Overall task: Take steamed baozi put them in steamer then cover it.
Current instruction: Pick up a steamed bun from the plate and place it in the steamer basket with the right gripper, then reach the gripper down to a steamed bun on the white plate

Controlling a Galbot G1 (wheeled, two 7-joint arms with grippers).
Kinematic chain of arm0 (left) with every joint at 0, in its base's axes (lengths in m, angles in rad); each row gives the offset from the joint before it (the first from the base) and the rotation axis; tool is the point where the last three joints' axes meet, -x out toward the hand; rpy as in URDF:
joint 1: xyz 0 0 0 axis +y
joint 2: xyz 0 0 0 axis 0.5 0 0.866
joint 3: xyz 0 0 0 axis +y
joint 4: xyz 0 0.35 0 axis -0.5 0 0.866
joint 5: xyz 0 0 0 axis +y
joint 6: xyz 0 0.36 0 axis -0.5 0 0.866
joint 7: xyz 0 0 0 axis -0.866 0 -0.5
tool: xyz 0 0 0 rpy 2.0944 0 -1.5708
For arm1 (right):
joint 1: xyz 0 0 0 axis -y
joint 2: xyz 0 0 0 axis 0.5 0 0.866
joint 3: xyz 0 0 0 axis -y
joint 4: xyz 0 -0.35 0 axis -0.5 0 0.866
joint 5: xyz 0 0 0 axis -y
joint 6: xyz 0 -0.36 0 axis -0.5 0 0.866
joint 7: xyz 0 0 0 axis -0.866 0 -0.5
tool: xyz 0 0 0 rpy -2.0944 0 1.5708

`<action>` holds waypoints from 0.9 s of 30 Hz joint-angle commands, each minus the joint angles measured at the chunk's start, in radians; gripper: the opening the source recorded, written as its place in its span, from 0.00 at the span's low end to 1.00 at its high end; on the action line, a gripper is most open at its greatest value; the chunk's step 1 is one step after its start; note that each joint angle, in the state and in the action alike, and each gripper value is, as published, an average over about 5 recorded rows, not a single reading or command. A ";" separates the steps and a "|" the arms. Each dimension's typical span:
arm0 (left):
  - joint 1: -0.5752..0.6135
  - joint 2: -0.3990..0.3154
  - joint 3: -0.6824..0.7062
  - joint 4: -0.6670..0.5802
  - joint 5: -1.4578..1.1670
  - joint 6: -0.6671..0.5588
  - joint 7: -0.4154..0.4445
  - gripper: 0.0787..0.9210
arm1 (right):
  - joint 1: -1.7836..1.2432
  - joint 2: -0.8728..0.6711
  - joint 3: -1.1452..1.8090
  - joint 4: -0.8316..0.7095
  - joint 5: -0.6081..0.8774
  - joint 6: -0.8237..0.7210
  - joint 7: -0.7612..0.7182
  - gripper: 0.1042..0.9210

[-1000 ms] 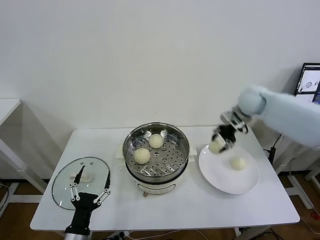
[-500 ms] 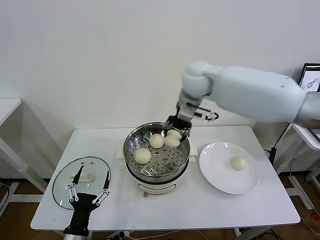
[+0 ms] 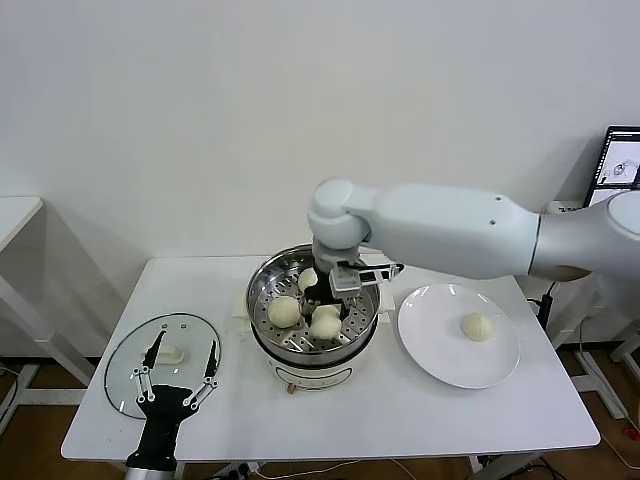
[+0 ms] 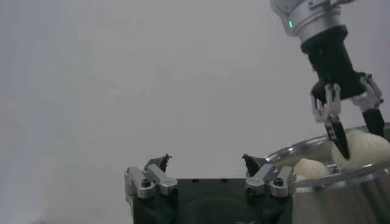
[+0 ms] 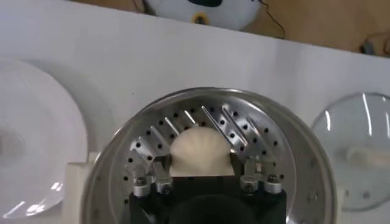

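While the bun settles: right pincer (image 3: 326,305) is low inside the steamer (image 3: 264,277), centre of the head view, with one of the steamed baozi (image 3: 324,324) between its fingers.
Right pincer state: jaws straddle that bun (image 5: 201,152), seen close in the right wrist view; fingers look to be just at its sides, and I cannot tell whether they grip it or have let go.
Buns in the pot: three show on the perforated tray, one at centre left (image 3: 284,311), one toward the back (image 3: 307,279) half hidden by the arm, and the one at the pincer.
Bun outstanding: one more (image 3: 476,326) lies on the white plate (image 3: 435,355), right of centre, on the counter (image 3: 400,420).
Cover: glass lid (image 3: 130,372) lies flat on the counter, lower left of the frame, well apart from the pot.
Step in hand, done well: I'd spread the fingers fully clear of the bun, then rise straight up so no fingertip drags it into its neighbours or clips the rim.
Right arm pose: reaches in from the right edge, bends at a bulky joint above the pot, wrist pointing straight down.
Left pincer (image 3: 177,388): parked at the bottom left over the lid, fingers spread wide, nothing between them.
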 commanded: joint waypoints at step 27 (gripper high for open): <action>-0.009 0.009 0.010 0.010 -0.004 0.007 0.000 0.88 | 0.055 -0.424 0.188 -0.199 0.377 -0.524 -0.124 0.88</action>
